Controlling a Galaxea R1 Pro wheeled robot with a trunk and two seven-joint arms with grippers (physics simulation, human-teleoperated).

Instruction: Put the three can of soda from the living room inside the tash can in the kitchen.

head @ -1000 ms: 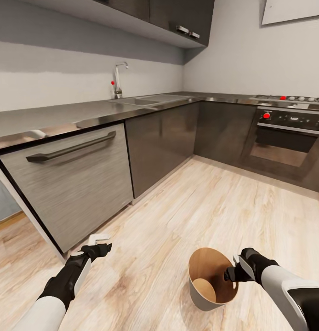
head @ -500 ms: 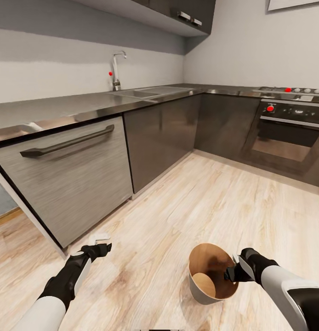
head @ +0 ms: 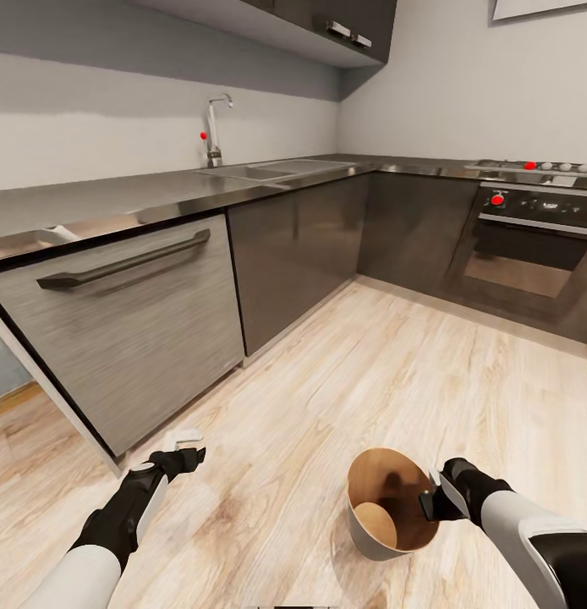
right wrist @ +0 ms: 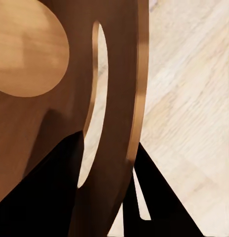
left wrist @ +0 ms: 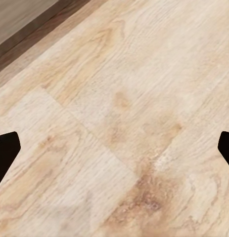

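While upright, trash can (head: 371,541) rim (wall) between right tool (head: 430,505) fingers

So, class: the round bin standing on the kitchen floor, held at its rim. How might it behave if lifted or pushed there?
The trash can looks thin-walled and shows no cans inside, so it is probably light. Its base is narrower than its mouth, so a push near the rim may tip it. The right end effector straddles the wall by a slot handle; lifted one-sided, it would likely tilt.
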